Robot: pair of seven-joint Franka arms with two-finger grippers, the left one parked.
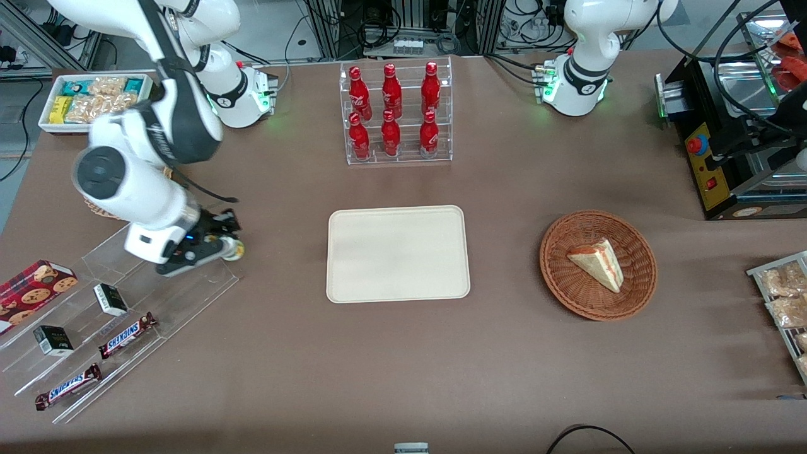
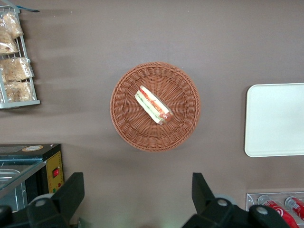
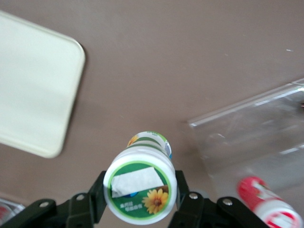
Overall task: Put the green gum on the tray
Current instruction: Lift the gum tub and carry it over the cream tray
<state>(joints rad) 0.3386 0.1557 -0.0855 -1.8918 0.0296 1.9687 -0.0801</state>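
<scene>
The green gum (image 3: 141,183), a small white bottle with a green-and-white lid showing a sunflower, sits clamped between the black fingers (image 3: 98,194) of my right gripper (image 3: 139,195), which is shut on it. In the front view the gripper (image 1: 222,244) hangs at the upper edge of the clear acrylic stand (image 1: 113,315), with the gum (image 1: 234,250) just showing at its tip. The cream tray (image 1: 398,253) lies flat in the middle of the table, some way from the gripper toward the parked arm's end; a rounded corner of the tray (image 3: 38,85) shows in the right wrist view.
A red-lidded bottle (image 3: 266,204) stands upright on the acrylic stand close to the gripper. The stand also holds Snickers bars (image 1: 126,334) and small dark boxes (image 1: 111,299). A rack of red bottles (image 1: 396,113) stands farther from the camera than the tray. A wicker basket (image 1: 597,265) holds a sandwich.
</scene>
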